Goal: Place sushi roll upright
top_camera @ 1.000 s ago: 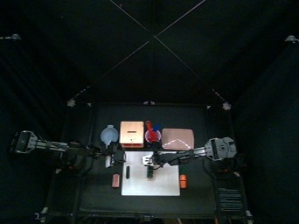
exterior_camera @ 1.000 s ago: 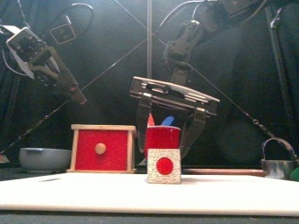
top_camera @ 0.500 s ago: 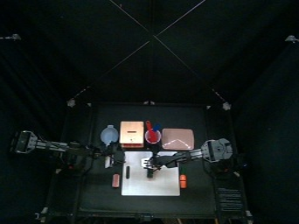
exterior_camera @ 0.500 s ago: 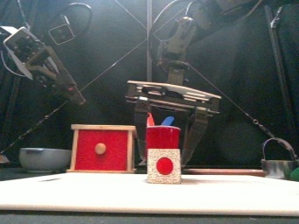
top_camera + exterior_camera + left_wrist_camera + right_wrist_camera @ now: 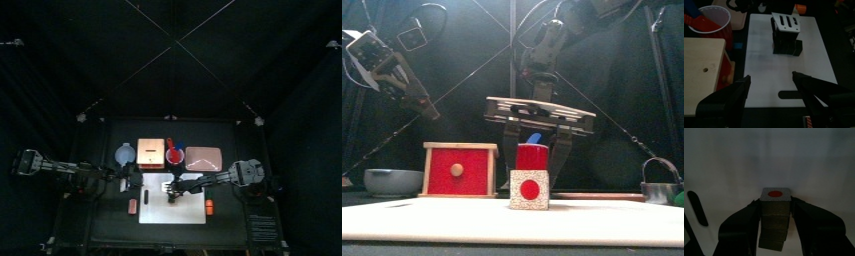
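**Front view.** The sushi roll (image 5: 528,190) stands on the white mat (image 5: 422,224) near the middle, a pale face with a red dot turned to the viewer. Directly behind it stands a red cup (image 5: 532,157), whose lower part the roll hides. To the left are a red-fronted box (image 5: 458,170) and a grey bowl (image 5: 393,181). At the far right is a metal cup (image 5: 659,186), cut off by the edge. The right arm hangs down behind the roll. The left arm (image 5: 389,70) is held high at the left, well apart.

**Top view.** The right arm covers the roll. Two small orange pieces (image 5: 132,205) lie by the mat's left and right edges (too small to make out further).

**Left wrist view.** The left gripper (image 5: 771,76) is spread wide over bare mat with nothing between its jaws. The roll appears only as a dark block beyond it.

**Right wrist view.** The right gripper (image 5: 776,203) straddles the roll, jaws apart, one close along each dark side. Whether they press on it cannot be told. The red-dotted face lies at the jaw tips.
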{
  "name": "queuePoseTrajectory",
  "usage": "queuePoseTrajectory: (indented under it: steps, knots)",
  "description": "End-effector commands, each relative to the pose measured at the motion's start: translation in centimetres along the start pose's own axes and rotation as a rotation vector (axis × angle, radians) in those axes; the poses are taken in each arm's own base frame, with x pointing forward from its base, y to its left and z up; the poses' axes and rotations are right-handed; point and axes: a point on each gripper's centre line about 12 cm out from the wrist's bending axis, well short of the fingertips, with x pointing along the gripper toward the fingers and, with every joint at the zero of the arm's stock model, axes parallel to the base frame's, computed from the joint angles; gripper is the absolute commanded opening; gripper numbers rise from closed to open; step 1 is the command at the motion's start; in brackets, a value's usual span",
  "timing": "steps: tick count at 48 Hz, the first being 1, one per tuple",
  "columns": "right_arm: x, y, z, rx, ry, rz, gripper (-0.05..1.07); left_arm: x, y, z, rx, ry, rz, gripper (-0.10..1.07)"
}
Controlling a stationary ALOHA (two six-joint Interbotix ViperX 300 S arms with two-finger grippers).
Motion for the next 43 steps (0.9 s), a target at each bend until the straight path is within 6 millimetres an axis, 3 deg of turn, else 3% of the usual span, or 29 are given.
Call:
queuePoseTrajectory:
  steps: [1, 8, 21, 30, 43]
  knots:
    - [-1.4, 0.8, 0.3, -0.001, -0.006, 0.043, 0.64, 0.0, -0.2, 0.6, -0.006, -0.019, -0.009, 0.98]
    - [-2.5, 1.5, 0.5, -0.060, -0.061, 0.087, 0.64, 0.0, -0.2, 0.6, -0.017, -0.019, -0.010, 0.98]
    - [-7.2, 2.8, 0.2, -0.274, -0.253, 0.235, 0.64, 0.0, -0.3, 0.7, -0.033, -0.028, -0.016, 0.99]
    - [-9.2, 1.9, -0.1, -0.420, -0.361, 0.301, 0.64, 0.0, -0.4, 1.0, -0.063, -0.041, -0.026, 0.98]
    - [-9.8, -0.6, 0.1, -0.685, -0.520, 0.377, 0.64, -0.1, -0.5, 1.1, -0.092, -0.054, -0.039, 0.98]
